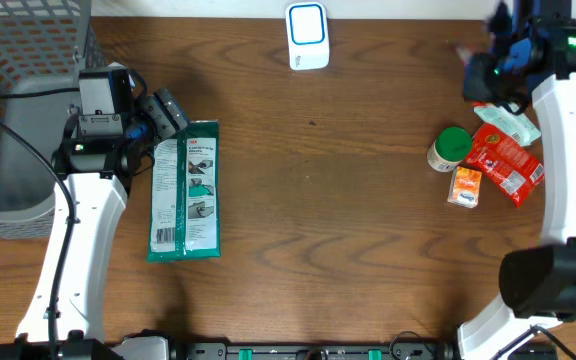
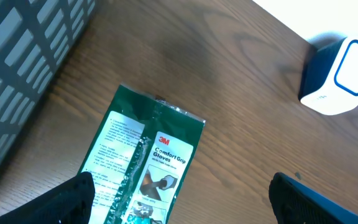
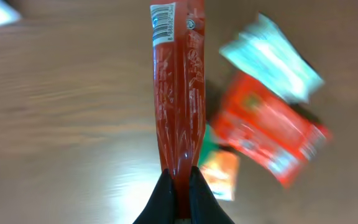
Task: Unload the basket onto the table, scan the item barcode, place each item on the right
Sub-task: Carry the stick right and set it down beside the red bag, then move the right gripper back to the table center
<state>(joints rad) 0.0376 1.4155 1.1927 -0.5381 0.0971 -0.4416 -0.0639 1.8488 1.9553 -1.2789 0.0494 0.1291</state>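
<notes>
My right gripper [image 3: 179,177] is shut tight on the bottom edge of a long red packet [image 3: 179,93]. The packet sticks straight out from my fingers. It is shiny and thin, and I see it almost edge-on. A small white barcode [image 3: 162,22] sits at its far end, turned a bit to one side. I hold it in the air near the back right corner of the table [image 1: 348,200].

Under it lies a small heap of things near the right edge. There is an orange-red packet [image 1: 506,162], a pale packet [image 1: 508,122] touching its back side, a little orange box [image 1: 465,187], and a jar with a green lid [image 1: 450,148]. They look blurry in my wrist view.

The white and blue scanner [image 1: 307,35] stands at the middle of the back edge, well apart from the packet. Bare wood lies between the heap and the scanner.

My left gripper [image 2: 185,205] hangs wide open with nothing in it, over the top end of a green glove pack [image 1: 185,190]. That pack lies flat near the left side. A grey plastic basket [image 1: 18,60] fills the back left corner, just beside my left arm. The middle and front of the table are bare wood.
</notes>
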